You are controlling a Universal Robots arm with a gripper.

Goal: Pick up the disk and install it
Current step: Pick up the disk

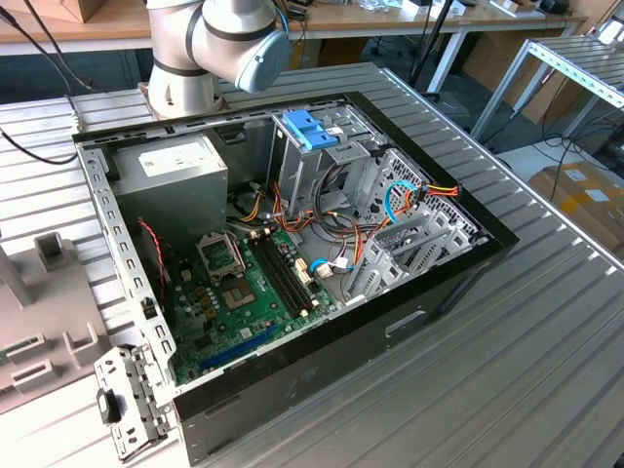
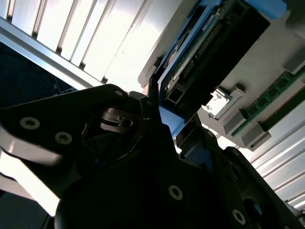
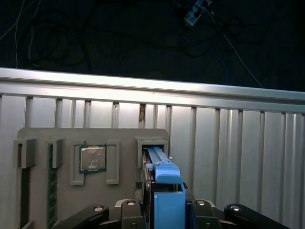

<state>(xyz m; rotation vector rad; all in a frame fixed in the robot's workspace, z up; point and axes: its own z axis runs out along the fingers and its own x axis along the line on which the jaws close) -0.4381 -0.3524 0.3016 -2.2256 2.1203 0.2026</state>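
The disk [image 3: 161,164] stands on its edge in a slot of a gray holder [image 3: 124,138]. The holder lies on the ribbed metal counter [image 3: 238,143]. The end effector [image 3: 164,212] is right at the blue end of the disk. It has hold of the disk. A square silver chip [image 3: 93,158] sits in the holder near the disk. In the exterior view, an open computer case [image 1: 292,244] rests on the counter, with the arm [image 1: 214,49] behind it.
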